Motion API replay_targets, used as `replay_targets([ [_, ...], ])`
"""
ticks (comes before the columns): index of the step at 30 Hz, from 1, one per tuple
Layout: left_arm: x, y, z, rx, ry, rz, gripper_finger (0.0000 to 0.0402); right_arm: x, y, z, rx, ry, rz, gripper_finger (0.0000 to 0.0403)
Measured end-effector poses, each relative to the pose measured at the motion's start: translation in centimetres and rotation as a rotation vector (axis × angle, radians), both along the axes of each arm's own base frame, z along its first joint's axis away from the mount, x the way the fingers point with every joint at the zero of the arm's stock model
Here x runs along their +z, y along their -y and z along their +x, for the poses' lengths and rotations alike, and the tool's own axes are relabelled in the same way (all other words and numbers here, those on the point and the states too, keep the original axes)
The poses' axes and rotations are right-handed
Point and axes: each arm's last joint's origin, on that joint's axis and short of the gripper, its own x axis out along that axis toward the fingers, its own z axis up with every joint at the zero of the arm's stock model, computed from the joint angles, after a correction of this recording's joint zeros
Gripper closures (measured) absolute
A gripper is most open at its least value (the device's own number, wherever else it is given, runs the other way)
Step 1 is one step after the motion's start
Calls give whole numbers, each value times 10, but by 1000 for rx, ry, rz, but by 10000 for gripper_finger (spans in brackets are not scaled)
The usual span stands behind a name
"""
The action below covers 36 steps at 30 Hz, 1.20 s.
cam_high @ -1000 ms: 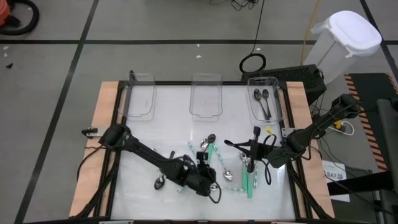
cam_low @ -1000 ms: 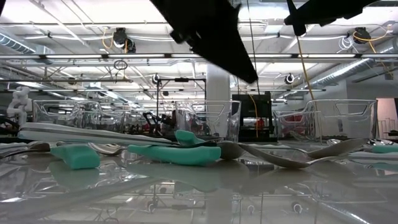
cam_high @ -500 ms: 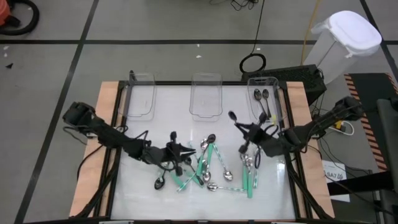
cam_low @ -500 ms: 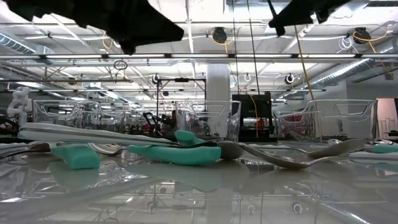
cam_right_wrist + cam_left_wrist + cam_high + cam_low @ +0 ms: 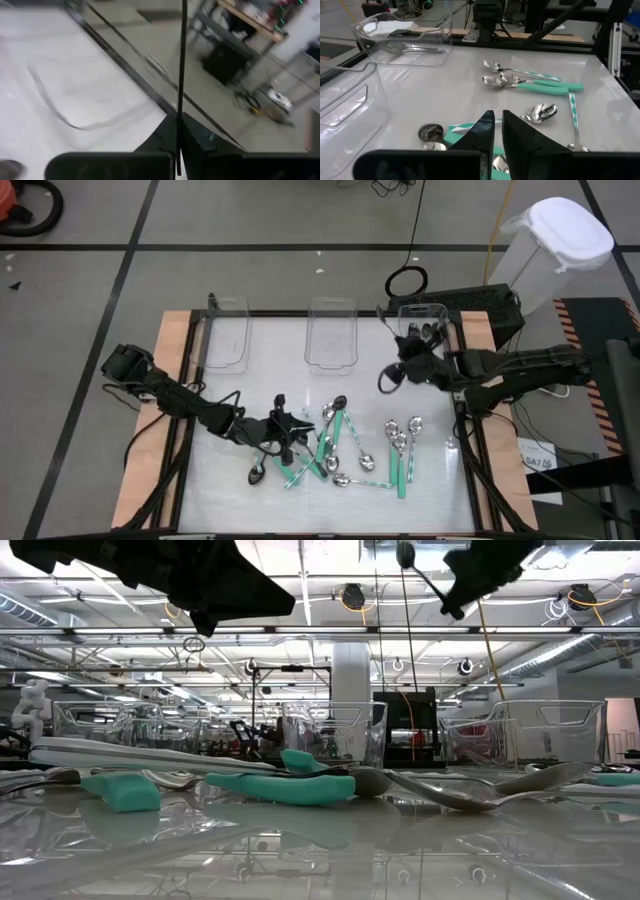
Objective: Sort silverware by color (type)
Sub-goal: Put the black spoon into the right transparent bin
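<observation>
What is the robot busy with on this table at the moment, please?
It is sorting spoons. The right gripper is shut on a dark spoon and holds it in the air by the right-hand bin, which already has dark spoons in it. The left gripper hovers, nearly shut, over the pile of spoons. The other two bins look empty.

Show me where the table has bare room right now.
Bare: the strip between the bins and the spoons, plus the table's left front corner. Crowded: centre front, where spoons overlap under the left tool.
</observation>
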Motion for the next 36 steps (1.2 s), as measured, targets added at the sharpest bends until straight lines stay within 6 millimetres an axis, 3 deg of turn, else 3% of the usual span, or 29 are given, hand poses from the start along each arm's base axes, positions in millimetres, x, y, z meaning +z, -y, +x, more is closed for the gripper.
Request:
replay_targets([
  [16,0,1,0,3,4,-20,364,-20,82,-29,-389,-196,158,399],
  [29,1,1,0,-6,11,7,364,-68,119,-32,-534,-452,306,399],
  [36,1,1,0,-7,10,10,364,-84,130,-32,-544,-489,417,399],
])
